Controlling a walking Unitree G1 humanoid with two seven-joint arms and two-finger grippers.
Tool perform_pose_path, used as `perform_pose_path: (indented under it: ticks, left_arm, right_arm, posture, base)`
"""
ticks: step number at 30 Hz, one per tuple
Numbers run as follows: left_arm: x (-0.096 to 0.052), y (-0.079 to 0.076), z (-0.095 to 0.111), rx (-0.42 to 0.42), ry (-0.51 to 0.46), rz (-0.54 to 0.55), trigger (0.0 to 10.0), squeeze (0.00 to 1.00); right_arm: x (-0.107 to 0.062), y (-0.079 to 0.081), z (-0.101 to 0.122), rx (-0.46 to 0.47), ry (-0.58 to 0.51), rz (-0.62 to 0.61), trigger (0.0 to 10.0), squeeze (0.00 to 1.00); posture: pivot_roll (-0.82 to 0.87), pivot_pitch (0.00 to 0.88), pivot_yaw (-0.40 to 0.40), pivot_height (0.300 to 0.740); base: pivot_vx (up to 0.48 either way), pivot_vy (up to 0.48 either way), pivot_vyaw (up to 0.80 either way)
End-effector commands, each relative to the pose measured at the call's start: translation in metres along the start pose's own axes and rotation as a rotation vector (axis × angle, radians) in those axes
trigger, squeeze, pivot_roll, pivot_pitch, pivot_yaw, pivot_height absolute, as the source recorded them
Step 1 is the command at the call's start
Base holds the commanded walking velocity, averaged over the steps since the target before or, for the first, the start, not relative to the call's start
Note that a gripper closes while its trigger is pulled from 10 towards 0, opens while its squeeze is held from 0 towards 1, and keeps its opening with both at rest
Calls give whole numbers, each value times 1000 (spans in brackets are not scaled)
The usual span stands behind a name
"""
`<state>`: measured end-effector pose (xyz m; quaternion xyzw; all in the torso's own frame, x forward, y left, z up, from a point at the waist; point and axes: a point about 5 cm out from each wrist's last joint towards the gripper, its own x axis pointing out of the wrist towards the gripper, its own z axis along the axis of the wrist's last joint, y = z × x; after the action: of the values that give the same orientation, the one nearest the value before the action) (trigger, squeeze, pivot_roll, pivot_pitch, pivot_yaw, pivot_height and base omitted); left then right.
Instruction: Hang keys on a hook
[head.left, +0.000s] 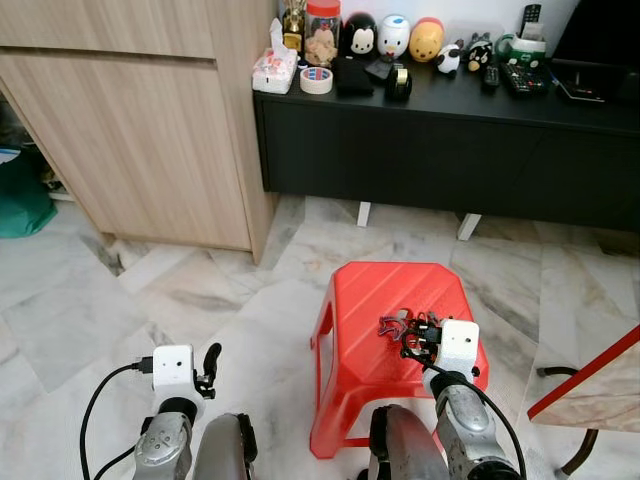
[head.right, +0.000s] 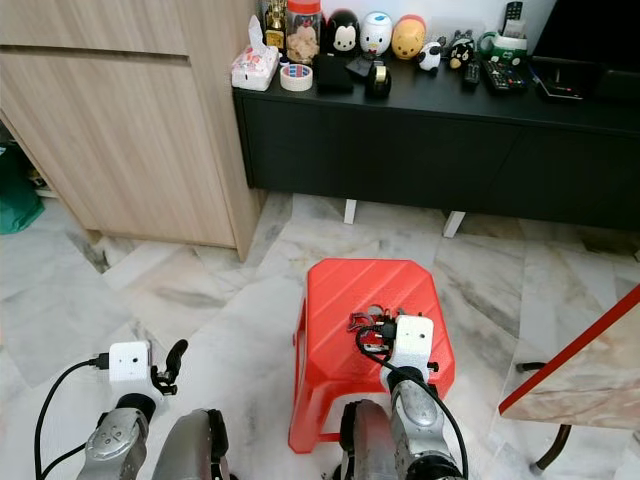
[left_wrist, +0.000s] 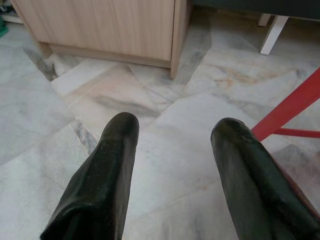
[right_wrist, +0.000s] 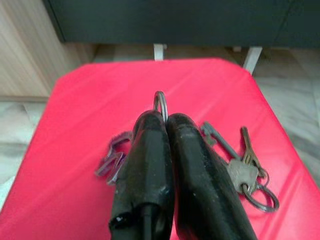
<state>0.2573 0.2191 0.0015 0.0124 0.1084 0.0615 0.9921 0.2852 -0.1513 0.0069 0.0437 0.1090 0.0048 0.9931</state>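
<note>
Right now the right gripper (right_wrist: 166, 122) has its two black fingers (right_wrist: 147, 165) pressed together on a thin metal key ring (right_wrist: 160, 102), which pokes out between their tips. It is low over the red stool (right_wrist: 90, 100), near the middle of the seat. The keys (right_wrist: 240, 165) lie flat on the stool seat just beside the fingers, toward the stool's right edge, with a second small ring at their end. On the other side of the fingers a little purple clip (right_wrist: 112, 157) lies on the seat.

The left gripper (left_wrist: 175, 135) hangs over the marble floor (left_wrist: 165, 100) with its fingers (left_wrist: 107, 175) wide apart and nothing between them. It is well apart from the stool, off to the stool's left side.

Behind the stool stands a long black cabinet (head.left: 450, 150) with toys and a roll of tape (head.left: 317, 80) on top. A tall wooden cupboard (head.left: 150, 130) stands next to it
</note>
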Motion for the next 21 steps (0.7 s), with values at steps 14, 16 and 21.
perform_pose_path:
  ticks: [14,16,21]
  left_arm:
    - [-13,12,-24,-4,121,60,10000,0]
    - [-15,13,-28,3,140,59,10000,0]
    - [-22,17,-38,9,192,68,10000,0]
  right_arm:
    - [6,-4,10,-4,-35,-8,10000,0]
    - [6,-3,11,-2,-39,-7,10000,0]
    - [7,-1,13,3,-50,-2,10000,0]
  posture:
    - [12,72,-69,668]
    - [14,70,-70,678]
    - [19,63,-69,707]
  base:
    - [0,0,0]
    - [0,0,0]
    - [0,0,0]
